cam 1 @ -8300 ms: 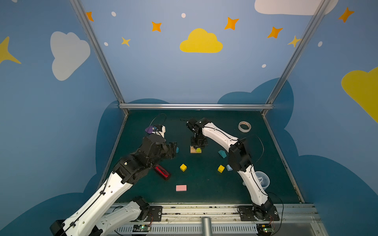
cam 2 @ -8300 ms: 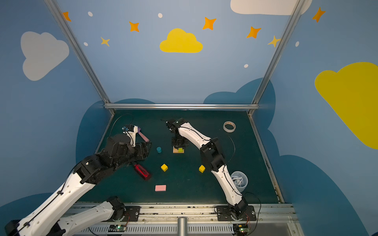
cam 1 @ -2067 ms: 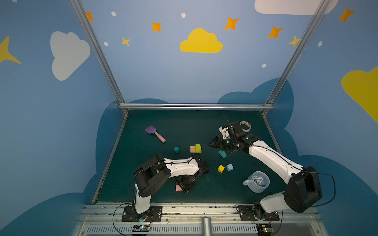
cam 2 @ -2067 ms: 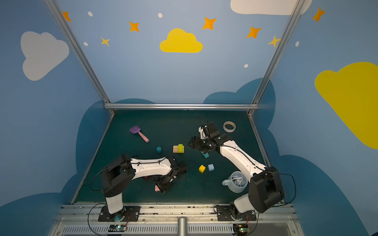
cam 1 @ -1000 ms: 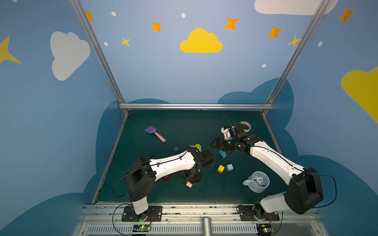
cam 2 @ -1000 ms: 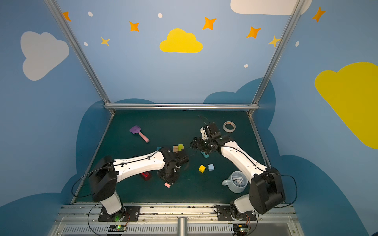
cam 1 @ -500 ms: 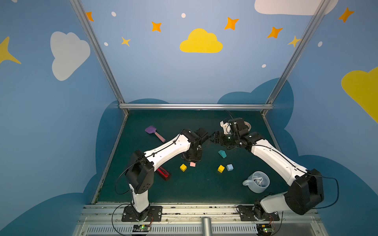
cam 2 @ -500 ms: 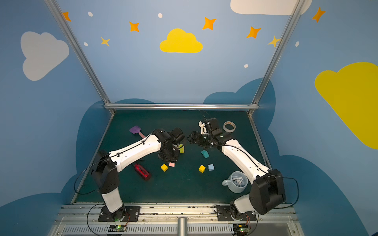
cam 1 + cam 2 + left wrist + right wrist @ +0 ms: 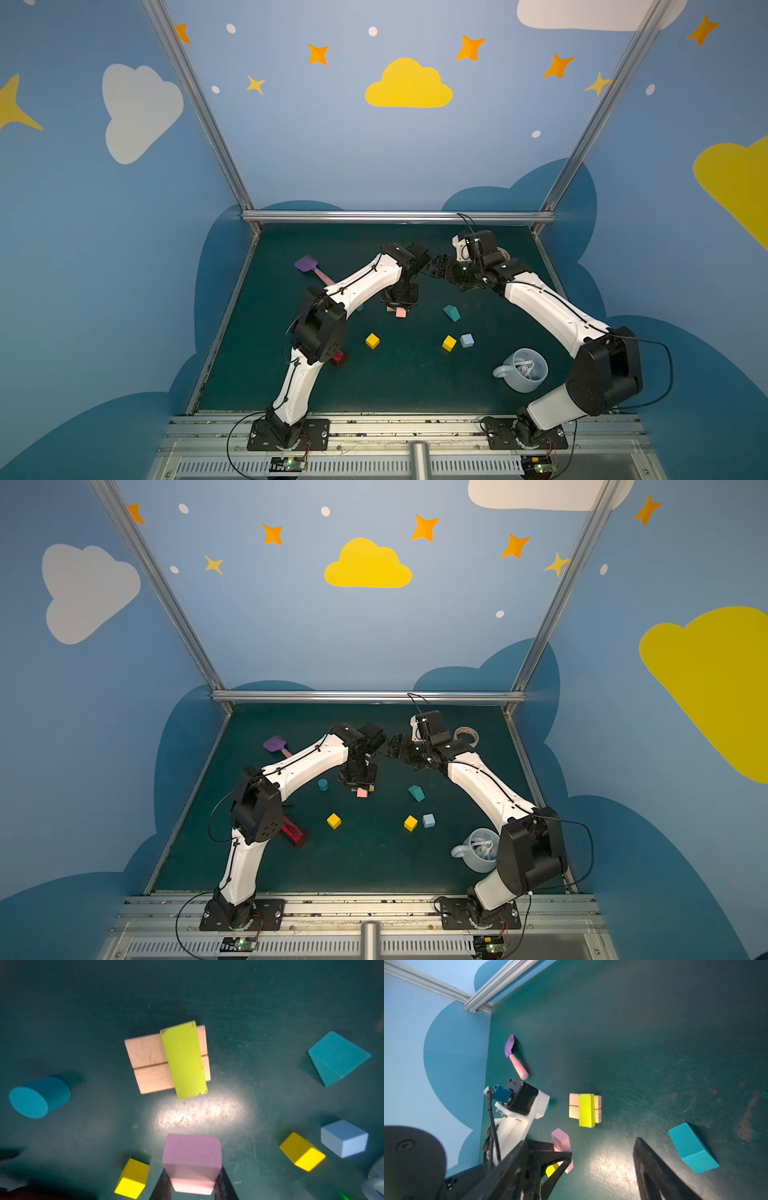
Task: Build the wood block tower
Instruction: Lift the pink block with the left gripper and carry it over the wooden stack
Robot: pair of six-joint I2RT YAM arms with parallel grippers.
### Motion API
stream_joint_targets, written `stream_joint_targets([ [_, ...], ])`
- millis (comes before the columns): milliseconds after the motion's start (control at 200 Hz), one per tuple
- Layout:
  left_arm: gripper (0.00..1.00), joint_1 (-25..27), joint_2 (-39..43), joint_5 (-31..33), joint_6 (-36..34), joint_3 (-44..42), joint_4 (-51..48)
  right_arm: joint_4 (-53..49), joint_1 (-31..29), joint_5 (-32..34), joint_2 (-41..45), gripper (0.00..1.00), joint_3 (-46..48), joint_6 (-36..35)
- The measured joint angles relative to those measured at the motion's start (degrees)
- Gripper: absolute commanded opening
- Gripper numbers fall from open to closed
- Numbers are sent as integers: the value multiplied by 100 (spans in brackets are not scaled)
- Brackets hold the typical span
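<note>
Left wrist view: the left fingers pinch the pink slab at one end, so most of it sticks out past their tips. It hangs short of the base near the middle of the desk. There the lime slab lies across the two tan bars, covering one half, a little skewed and overhanging one edge. The step in hand looks like laying pink on the bare tan half. To do it well, I would carry it further over, turn it parallel to the lime slab and lower it flat so that it bridges both bars. It should sit close beside the lime slab without pushing it, since that one looks easy to slide, and be let go only once it rests. The right fingers are spread wide and empty, above the desk toward its far edge, and are best kept clear. The cylinder, house-shaped block, yellow cubes and pale-blue cube lie loose around the base. This view is soft, so the slab's height above the desk cannot be told, and the left fingers are cut off at the frame's edge. In both top views the left arm covers the base, leaving only a pink end and a tan sliver.
</note>
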State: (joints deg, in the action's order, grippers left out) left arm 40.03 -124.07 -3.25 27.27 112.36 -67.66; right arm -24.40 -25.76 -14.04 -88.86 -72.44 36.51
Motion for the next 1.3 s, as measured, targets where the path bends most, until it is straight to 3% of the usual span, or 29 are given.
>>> stream_joint_targets([
  [796, 5, -216, -817, 76, -170, 940, -369, 223, 59, 151, -468, 78, -267, 164],
  [1302, 5, -260, -822, 76, -127, 968, -404, 299, 59, 297, -468, 78, -264, 219],
])
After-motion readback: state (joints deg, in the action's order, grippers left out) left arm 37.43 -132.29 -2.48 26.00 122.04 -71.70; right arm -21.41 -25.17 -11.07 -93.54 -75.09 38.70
